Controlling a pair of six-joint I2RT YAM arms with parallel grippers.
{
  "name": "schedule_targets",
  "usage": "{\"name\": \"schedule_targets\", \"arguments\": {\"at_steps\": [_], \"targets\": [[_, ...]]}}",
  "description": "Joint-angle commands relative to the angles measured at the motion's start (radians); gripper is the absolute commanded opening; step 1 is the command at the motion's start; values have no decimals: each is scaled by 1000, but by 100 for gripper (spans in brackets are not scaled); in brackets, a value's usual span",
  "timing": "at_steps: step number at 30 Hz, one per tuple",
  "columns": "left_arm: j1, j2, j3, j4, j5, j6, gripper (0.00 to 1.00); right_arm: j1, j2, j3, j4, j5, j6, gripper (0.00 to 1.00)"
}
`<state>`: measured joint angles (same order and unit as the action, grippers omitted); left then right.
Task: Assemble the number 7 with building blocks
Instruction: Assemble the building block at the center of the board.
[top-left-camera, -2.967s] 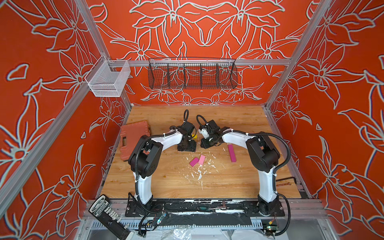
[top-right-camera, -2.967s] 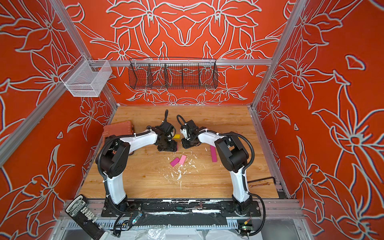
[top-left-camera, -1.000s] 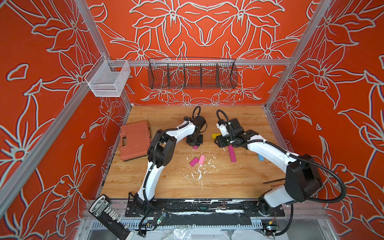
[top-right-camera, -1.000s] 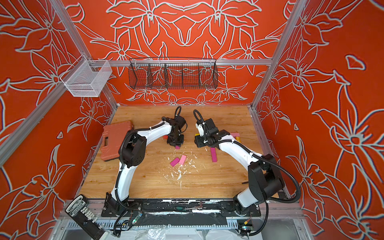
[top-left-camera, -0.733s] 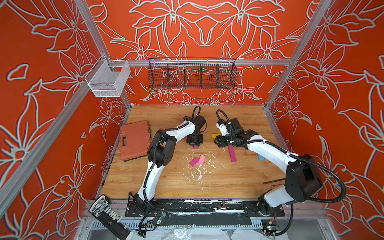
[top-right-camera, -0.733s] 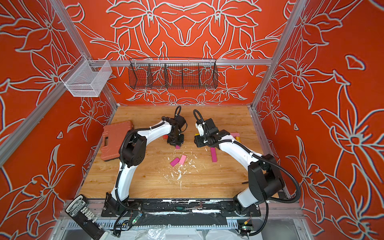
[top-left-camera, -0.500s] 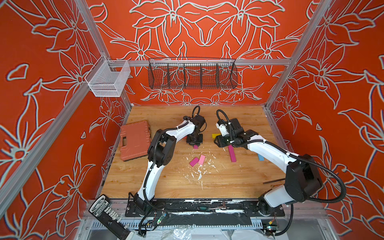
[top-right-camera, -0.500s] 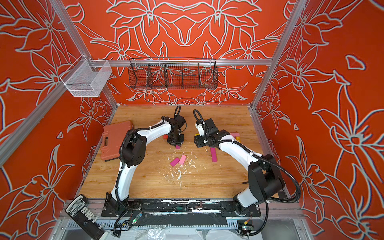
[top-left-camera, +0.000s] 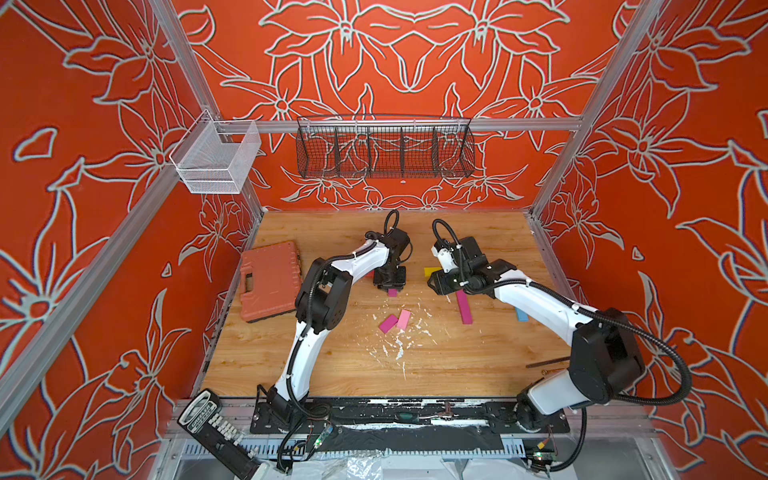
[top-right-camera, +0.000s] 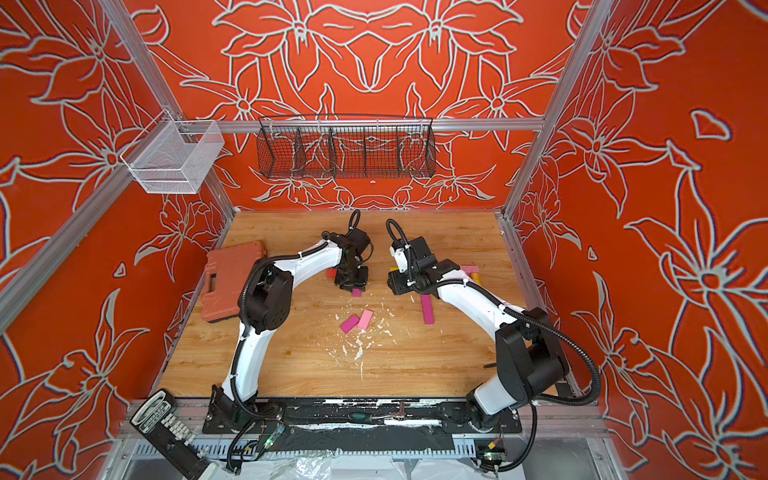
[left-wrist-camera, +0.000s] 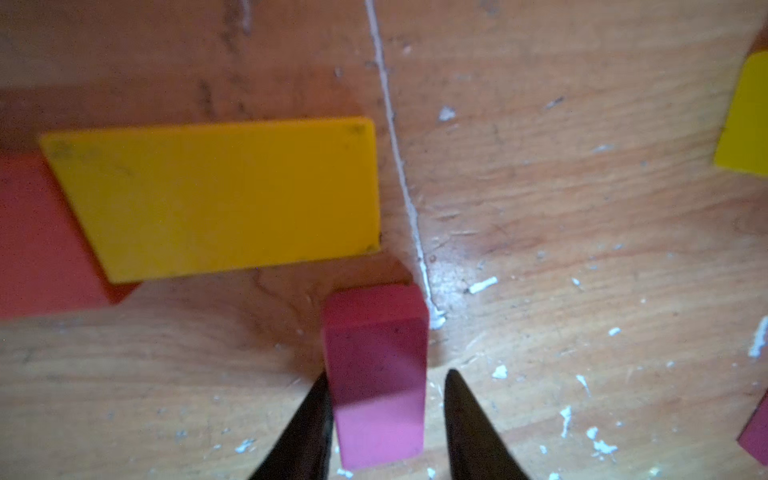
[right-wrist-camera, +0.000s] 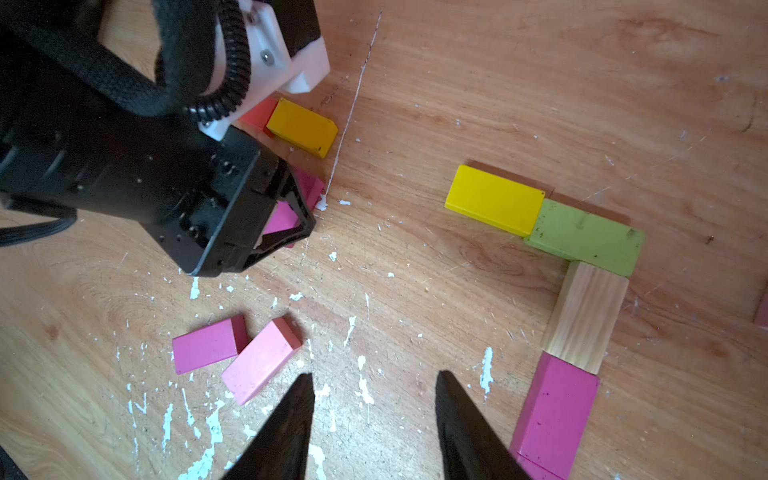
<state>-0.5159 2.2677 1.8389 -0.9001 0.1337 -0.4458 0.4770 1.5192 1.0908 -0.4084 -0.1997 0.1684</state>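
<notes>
Near centre: loose magenta block (top-left-camera: 388, 323) and light pink block (top-left-camera: 404, 319) side by side, unused. Right of them: 7 looks complete, with yellow block (right-wrist-camera: 494, 199) and green block (right-wrist-camera: 584, 237) as bar, wood block (right-wrist-camera: 586, 318) and stem magenta block (right-wrist-camera: 555, 411) below. Right gripper (right-wrist-camera: 374, 374) over table, fingers apart, empty. Farther, centre: left gripper (left-wrist-camera: 386, 374) straddles placed magenta block (left-wrist-camera: 374, 332), fingers spread, one clear of it. Block lies just nearside of second yellow block (left-wrist-camera: 216, 195), with red block (left-wrist-camera: 37, 237) at its left. Second 7 probably needs longer stem.

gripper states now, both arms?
Left gripper: open, jaws astride the magenta block, not clamped.
Right gripper: open, empty.
</notes>
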Motion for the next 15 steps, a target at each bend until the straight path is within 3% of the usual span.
{"name": "schedule_targets", "arguments": {"at_steps": [1, 9, 15], "targets": [[7, 38, -7, -20, -10, 2, 50, -5, 15, 14, 9, -15, -6, 50], [7, -21, -17, -34, -19, 3, 64, -5, 7, 9, 5, 4, -23, 50], [14, -158, -70, -54, -24, 14, 83, -5, -7, 5, 0, 13, -35, 50]]}}
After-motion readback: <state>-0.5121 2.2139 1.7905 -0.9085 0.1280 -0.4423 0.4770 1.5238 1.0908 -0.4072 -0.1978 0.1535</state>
